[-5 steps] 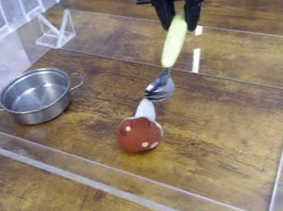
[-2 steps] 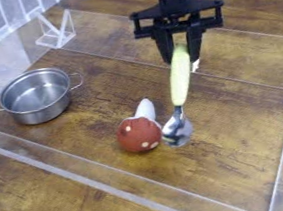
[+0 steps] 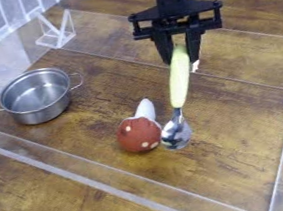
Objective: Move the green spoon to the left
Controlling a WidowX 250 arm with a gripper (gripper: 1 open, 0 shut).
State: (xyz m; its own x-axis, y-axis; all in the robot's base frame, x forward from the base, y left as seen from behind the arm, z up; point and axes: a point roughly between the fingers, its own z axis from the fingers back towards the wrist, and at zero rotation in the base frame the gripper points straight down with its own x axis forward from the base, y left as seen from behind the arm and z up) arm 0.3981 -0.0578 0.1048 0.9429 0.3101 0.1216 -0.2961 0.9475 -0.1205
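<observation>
Green spoon (image 3: 179,89) hangs near-vertical over mid-table, yellow-green handle up, silver bowl down at the wood, just right of the red-and-white mushroom toy (image 3: 140,130), close enough that contact can't be ruled out. Gripper (image 3: 179,42) pointing down, jaws closed tight on the top of the handle. Steel pot (image 3: 38,96) sits well apart at far left. Clear plastic stand (image 3: 54,30) at upper left near the edge. Only one camera view; wooden table (image 3: 63,191) with clear acrylic dividers.
</observation>
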